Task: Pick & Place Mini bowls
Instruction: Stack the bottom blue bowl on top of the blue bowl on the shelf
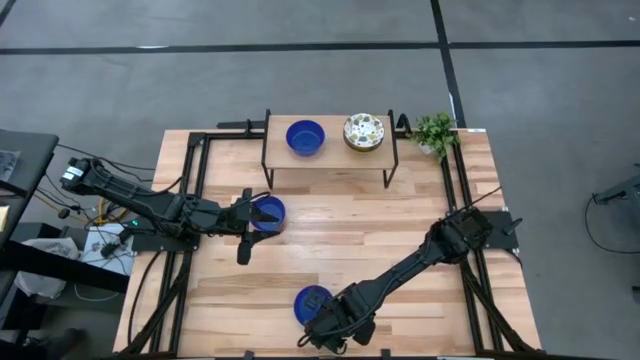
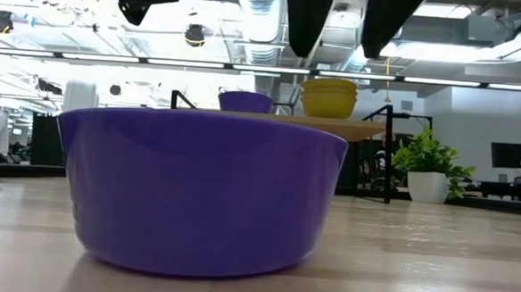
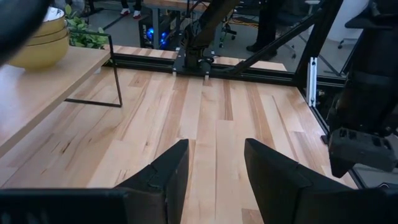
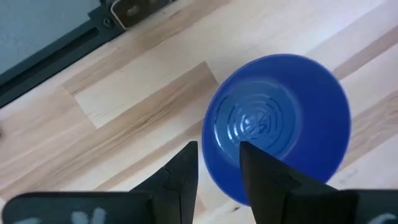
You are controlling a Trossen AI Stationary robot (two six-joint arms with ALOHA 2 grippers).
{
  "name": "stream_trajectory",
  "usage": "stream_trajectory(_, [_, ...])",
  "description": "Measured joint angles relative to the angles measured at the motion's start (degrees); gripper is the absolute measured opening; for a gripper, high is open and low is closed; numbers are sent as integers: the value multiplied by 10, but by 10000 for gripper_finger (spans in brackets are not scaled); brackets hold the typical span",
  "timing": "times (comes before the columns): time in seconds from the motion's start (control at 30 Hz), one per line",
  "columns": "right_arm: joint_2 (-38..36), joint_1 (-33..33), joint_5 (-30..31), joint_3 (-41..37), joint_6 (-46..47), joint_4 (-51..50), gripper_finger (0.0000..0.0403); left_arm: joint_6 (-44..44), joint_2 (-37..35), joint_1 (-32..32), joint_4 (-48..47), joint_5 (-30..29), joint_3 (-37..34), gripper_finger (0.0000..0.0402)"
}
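Mini bowls show in four places, and the small wooden shelf (image 1: 330,160) at the far middle of the table serves as the landmark. On that shelf a glossy blue bowl (image 1: 305,137) sits beside a stack of speckled floral bowls (image 1: 364,132), the two close but apart; in the low view the stack's outsides look yellow. Nearer than the shelf and a little to its left-arm side, a second blue bowl (image 1: 268,213) rests on the wooden tabletop (image 1: 400,210), and the left gripper (image 1: 247,226) is over its rim. Its two dark fingers (image 3: 165,180) stand spread with bare planks showing between them in the left wrist view, and whether they touch the bowl cannot be told. Well away from the shelf, at the table's near edge, a third blue bowl (image 4: 277,124) stands upright on the wood and fills the low view. The right gripper (image 4: 219,163) hangs over this bowl's right-arm-side rim with its fingers (image 4: 183,177) parted, one outside the wall and one over the inside; contact cannot be told. A small potted plant (image 1: 434,131) stands just beside the shelf's right-arm end. Black frame rails (image 1: 190,190) border the table.
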Motion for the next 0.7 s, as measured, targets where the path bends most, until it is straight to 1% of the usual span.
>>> stream_trajectory(0.2, [0,0,-2,-2,-17,4,108,0,0,0,0,0,0,154])
stream_trajectory(0.3, [0,0,-2,-17,-24,28,108,0,0,0,0,0,0,154])
stream_trajectory(0.5, [1,7,0,-42,-29,25,108,0,0,0,0,0,0,154])
stream_trajectory(0.7, [0,9,0,-43,-29,42,108,0,0,0,0,0,0,154])
